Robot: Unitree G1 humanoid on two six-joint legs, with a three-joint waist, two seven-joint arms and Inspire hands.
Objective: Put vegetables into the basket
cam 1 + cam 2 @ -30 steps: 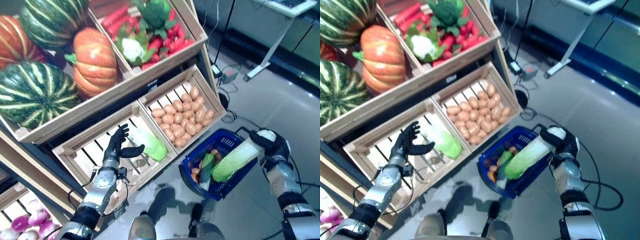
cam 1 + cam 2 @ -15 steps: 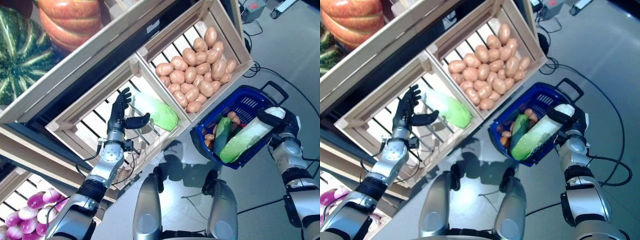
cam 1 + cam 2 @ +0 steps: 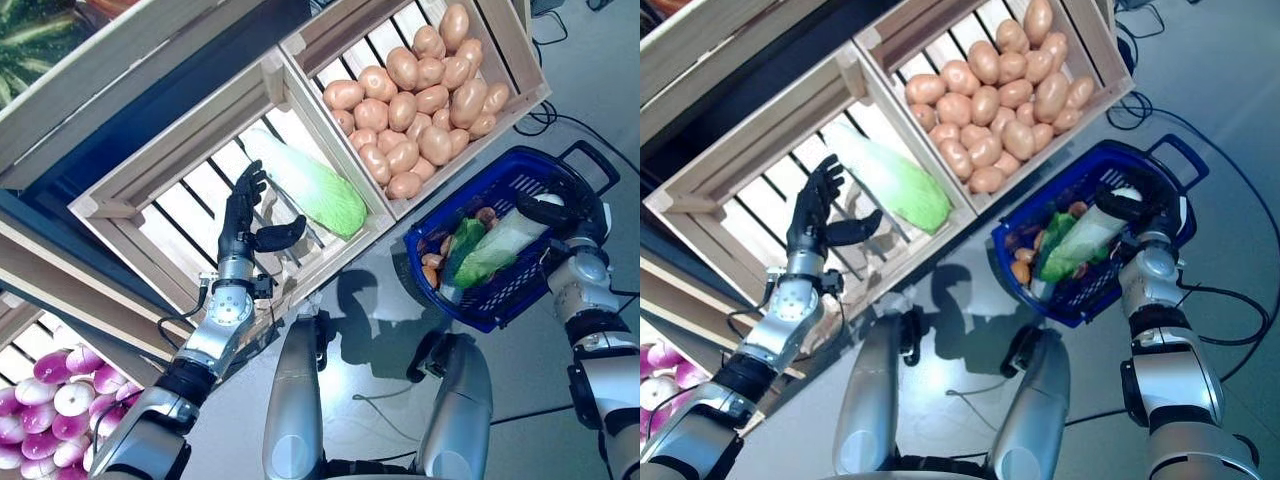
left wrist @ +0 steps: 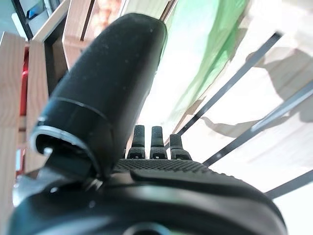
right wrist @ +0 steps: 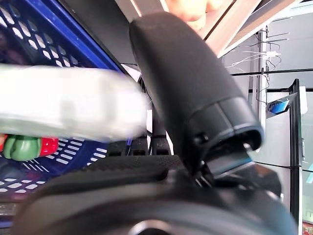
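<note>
Left eye view: grey floor; right hand lets go of cabbage in basket, pointing eight o'clock; left hand splayed.

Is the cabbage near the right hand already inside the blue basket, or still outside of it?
Inside: the cabbage lies in the blue basket on other vegetables, white end by the right hand.

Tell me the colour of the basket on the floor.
Blue, a mesh-sided basket; it shows best in the right eye view.
</note>
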